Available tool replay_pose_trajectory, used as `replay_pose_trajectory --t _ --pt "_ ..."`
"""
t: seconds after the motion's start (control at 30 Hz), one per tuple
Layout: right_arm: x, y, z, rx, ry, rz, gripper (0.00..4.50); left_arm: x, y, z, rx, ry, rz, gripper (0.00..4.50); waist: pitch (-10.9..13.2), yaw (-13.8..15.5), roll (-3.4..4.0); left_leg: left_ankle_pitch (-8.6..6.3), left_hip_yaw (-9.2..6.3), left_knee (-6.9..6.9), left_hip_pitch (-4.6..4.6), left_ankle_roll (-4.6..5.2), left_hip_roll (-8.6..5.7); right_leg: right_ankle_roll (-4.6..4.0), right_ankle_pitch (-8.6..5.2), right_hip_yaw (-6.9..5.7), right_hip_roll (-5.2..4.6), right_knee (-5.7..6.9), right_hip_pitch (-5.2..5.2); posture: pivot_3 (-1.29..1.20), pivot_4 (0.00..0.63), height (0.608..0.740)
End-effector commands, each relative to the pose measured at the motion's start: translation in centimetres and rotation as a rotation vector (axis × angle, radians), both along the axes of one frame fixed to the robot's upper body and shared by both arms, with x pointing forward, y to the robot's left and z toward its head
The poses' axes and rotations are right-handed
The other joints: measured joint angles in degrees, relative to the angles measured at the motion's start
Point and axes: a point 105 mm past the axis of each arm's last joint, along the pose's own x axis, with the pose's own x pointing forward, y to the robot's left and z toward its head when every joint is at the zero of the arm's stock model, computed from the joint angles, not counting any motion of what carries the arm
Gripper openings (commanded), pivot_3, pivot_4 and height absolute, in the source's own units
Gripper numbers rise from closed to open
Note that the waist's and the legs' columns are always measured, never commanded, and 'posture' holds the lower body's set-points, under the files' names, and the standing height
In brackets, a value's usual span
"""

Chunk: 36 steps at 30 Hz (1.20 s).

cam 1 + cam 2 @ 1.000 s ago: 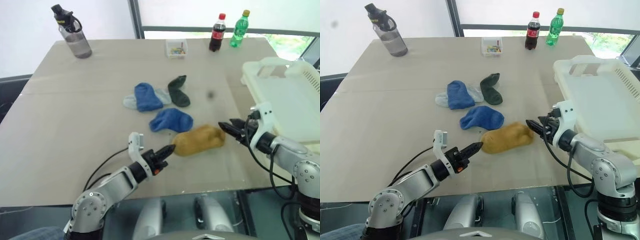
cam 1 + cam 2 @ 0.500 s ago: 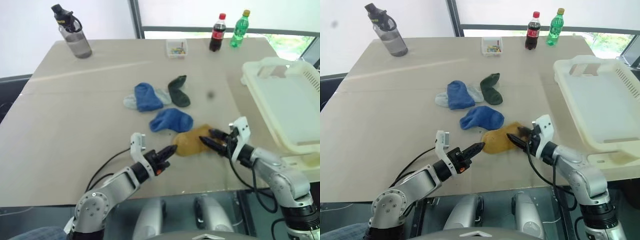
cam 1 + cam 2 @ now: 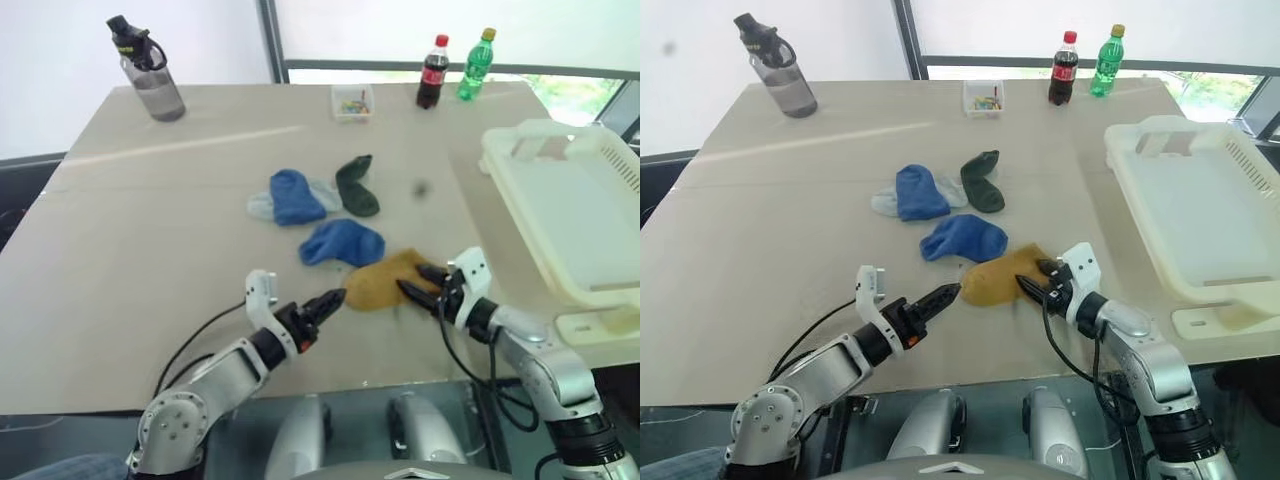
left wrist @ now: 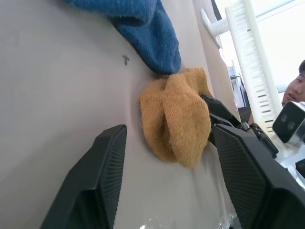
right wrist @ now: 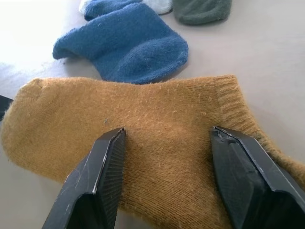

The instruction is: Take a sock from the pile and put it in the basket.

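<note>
The pile lies mid-table: a mustard sock (image 3: 385,280) nearest me, a blue sock (image 3: 342,242) behind it, then another blue sock (image 3: 295,195), a pale grey sock (image 3: 260,206) and a dark green sock (image 3: 357,185). My right gripper (image 3: 415,285) is open over the mustard sock's right end, and its fingers (image 5: 102,171) stand either side of the sock's top. My left gripper (image 3: 328,302) is open just left of that sock's toe, with nothing between its fingers (image 4: 102,167). The white basket (image 3: 570,200) sits at the table's right edge.
Along the far edge stand a grey water bottle (image 3: 150,70), a small clear box (image 3: 353,100), a cola bottle (image 3: 431,72) and a green bottle (image 3: 472,65). The table's front edge (image 3: 300,395) runs nearer me than both grippers. A person (image 4: 294,88) shows beyond the basket.
My right gripper has come down and to the left from beside the basket onto the mustard sock's right end. The left arm has stayed almost where it was.
</note>
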Motion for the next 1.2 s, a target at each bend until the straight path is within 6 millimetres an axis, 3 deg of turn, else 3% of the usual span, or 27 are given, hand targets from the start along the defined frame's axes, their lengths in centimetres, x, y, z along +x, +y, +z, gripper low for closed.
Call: replay_pose_trajectory --t 0.03,0.37,0.67,0.87,1.2 --pt "-0.5 -0.2 -1.5 -0.012 0.06 -0.015 2.9 0.1 0.2 0.6 -0.022 -0.015 0.007 2.8 0.0 0.0 0.0 0.0 0.0 -0.03 0.0 0.0 0.0 -0.07 0.04 0.01 0.0 -0.01 -0.01 0.0 0.15 0.74" --pt "-0.5 0.1 -1.1 -0.007 0.042 -0.014 2.9 0.1 -2.9 -0.3 -0.097 0.094 -0.165 2.8 0.0 0.0 -0.01 0.0 0.05 -0.03 0.0 0.0 -0.02 -0.01 0.01 -0.01 0.02 -0.03 0.0 0.0 0.15 0.74" --pt "-0.8 0.3 -1.1 -0.004 0.034 -0.018 2.9 1.4 -2.8 -0.9 -0.072 0.139 -0.176 2.8 0.0 0.0 0.0 0.0 0.05 -0.04 -0.01 0.0 -0.03 -0.05 0.03 -0.03 0.02 -0.03 0.0 0.0 0.15 0.74" --pt "-0.9 0.5 -1.3 -0.01 0.032 -0.016 2.9 1.5 -4.0 -0.7 -0.106 0.134 -0.221 2.8 0.0 0.1 0.0 0.0 0.06 -0.04 -0.01 0.0 -0.04 -0.06 0.04 -0.03 0.01 -0.03 0.01 0.0 0.15 0.74" --pt "-1.0 0.4 -1.2 -0.019 0.02 -0.02 2.9 1.6 -5.2 4.1 -0.255 -0.066 -0.312 2.8 0.0 0.0 0.0 0.0 0.07 -0.04 -0.03 0.0 -0.04 -0.06 0.04 -0.05 0.02 -0.04 0.0 0.0 0.15 0.74"
